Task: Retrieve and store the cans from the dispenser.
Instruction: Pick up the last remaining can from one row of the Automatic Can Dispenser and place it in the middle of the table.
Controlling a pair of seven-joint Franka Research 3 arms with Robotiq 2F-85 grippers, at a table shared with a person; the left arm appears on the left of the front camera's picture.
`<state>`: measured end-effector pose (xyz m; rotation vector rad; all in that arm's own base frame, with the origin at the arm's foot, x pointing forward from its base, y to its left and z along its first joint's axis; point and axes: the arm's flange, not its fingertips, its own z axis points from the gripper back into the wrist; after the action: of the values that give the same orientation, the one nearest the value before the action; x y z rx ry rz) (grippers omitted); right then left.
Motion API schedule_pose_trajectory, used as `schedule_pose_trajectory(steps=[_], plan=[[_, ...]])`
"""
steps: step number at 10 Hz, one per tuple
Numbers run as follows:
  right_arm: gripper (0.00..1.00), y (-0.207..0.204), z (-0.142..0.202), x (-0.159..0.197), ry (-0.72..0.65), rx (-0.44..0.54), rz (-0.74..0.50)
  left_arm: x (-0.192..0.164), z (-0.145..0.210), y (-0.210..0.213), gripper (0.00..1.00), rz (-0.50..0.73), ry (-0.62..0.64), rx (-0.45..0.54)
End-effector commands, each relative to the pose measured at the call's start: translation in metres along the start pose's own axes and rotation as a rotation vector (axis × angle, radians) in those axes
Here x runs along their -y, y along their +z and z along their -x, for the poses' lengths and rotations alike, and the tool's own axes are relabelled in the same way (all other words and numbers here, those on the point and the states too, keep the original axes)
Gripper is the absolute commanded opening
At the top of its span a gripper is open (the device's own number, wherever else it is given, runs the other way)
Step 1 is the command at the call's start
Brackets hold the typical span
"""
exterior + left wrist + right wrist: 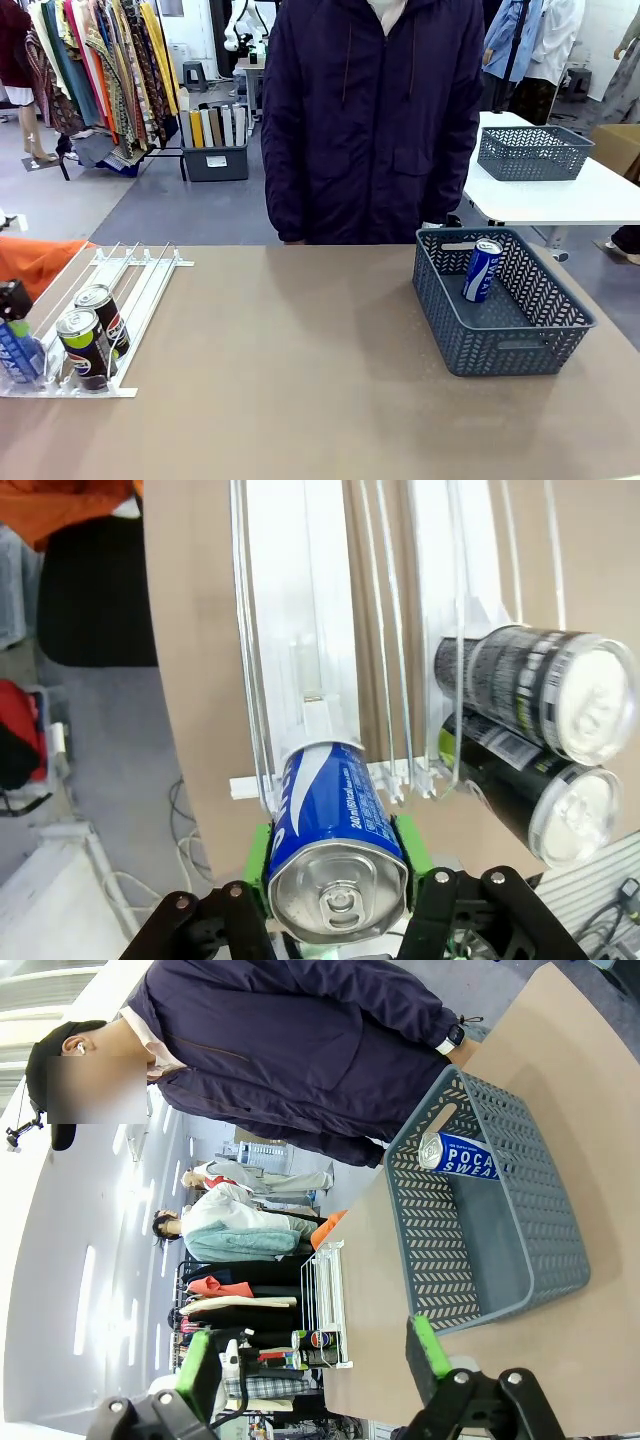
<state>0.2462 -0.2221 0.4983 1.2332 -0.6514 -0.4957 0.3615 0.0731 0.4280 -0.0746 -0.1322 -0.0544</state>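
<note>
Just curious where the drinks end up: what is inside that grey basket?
One blue can leans tilted inside the basket, near its far wall. The rest of its visible floor is bare; the near wall hides the strip right behind it.

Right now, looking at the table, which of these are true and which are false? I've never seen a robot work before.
1. The left fingers are shut on a blue can at the low end of the dispenser. True.
2. The grey basket has nothing in it. False: another blue can leans inside it.
3. Two black cans lie in the dispenser. True.
4. The right fingers are carrying a can. False: they stand open with nothing between them.
</note>
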Motion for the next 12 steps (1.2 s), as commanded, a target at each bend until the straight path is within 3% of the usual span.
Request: schedule_pose_trajectory(steps=[1,4,5,7,8,12], plan=[[1.00,-0.002,-0.002,-0.001,0.024,0.014,-0.029,0.019,0.024,0.058,0.00,-0.051,-0.018,0.108],[1.00,-0.002,-0.002,-0.001,0.024,0.014,-0.029,0.033,0.058,0.146,0.00,0.003,-0.077,0.203],[1.00,-0.002,-0.002,-0.001,0.024,0.014,-0.029,0.033,0.073,0.170,0.00,0.025,-0.102,0.275],[1.00,-0.002,-0.002,-0.001,0.024,0.014,-0.029,0.019,0.083,0.187,0.00,0.122,-0.074,0.374],[1.00,-0.002,-0.002,-0.001,0.024,0.014,-0.029,0.035,0.078,0.180,0.00,0.000,-0.081,0.284],[1.00,-0.002,-0.002,-0.001,0.024,0.014,-0.029,0.035,0.078,0.180,0.00,0.000,-0.081,0.284]])
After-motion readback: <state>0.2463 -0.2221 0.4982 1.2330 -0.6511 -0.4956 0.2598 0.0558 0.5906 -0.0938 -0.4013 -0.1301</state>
